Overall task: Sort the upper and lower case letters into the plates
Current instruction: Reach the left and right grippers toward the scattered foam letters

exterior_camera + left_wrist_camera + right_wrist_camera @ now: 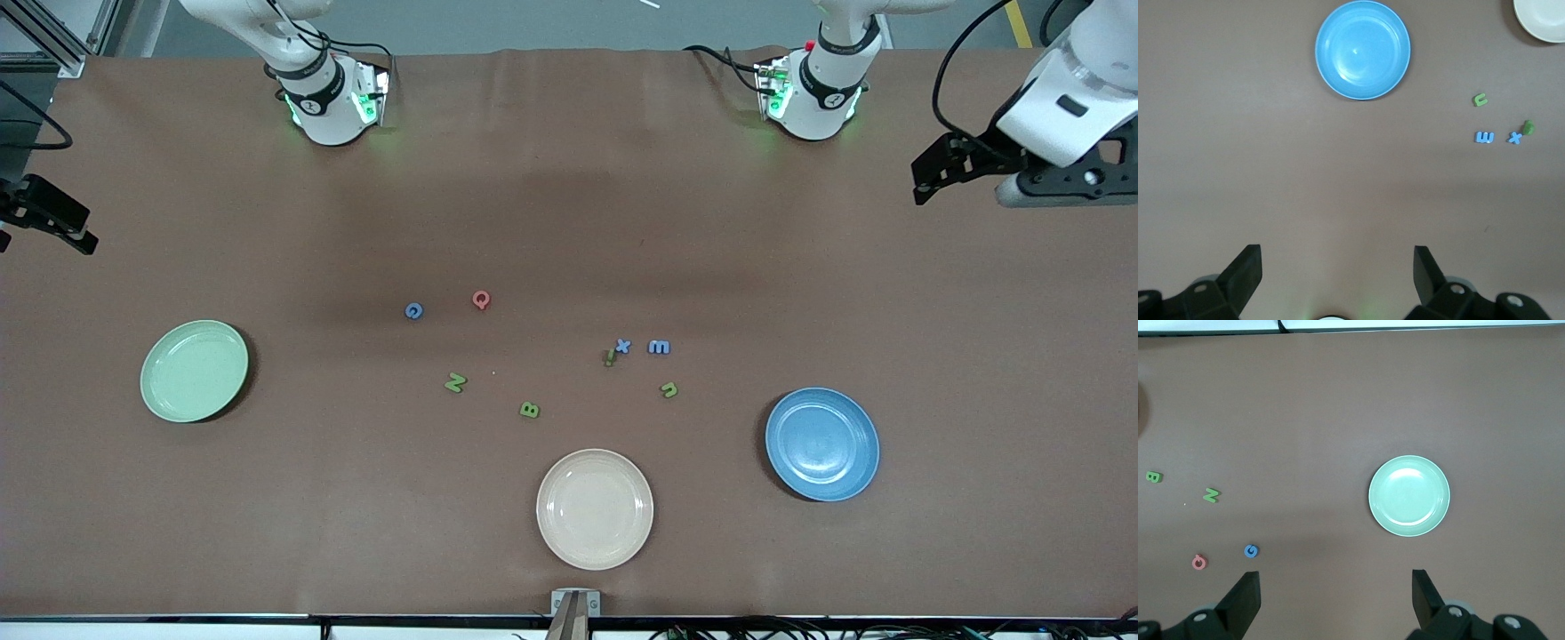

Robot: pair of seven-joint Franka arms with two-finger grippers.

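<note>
Clock directions are read on the table as the front camera shows it, with twelve at our bases.

1. I am hovering my left pincer (929,178) at two o'clock, wide and empty. My right pincer (62,227) is hanging at ten o'clock, equally wide and empty. No letter is lying in a plate yet.
2. The letters are lying loose around the dial's centre. The blue x (622,347) is sitting just beside a small green letter (609,357), perhaps an i, though I am not reading it surely. Closing on one, I am risking dragging or pinching both.
3. The blue m (659,347) and the green hooked letter (669,389) are lying near those two. A wide approach could scatter them.
4. The red Q (481,300), blue G (413,310), green N (455,382) and green B (529,409) are tiny, so a slightly off-centre squeeze may flip one away.
5. The cream plate (595,508) is waiting at six o'clock, closest to the B, and a careless drop could land there instead of in the green plate (195,371) at eight o'clock or the blue plate (822,444) at four.
6. If both arms head for the centre, they risk a collision.
</note>
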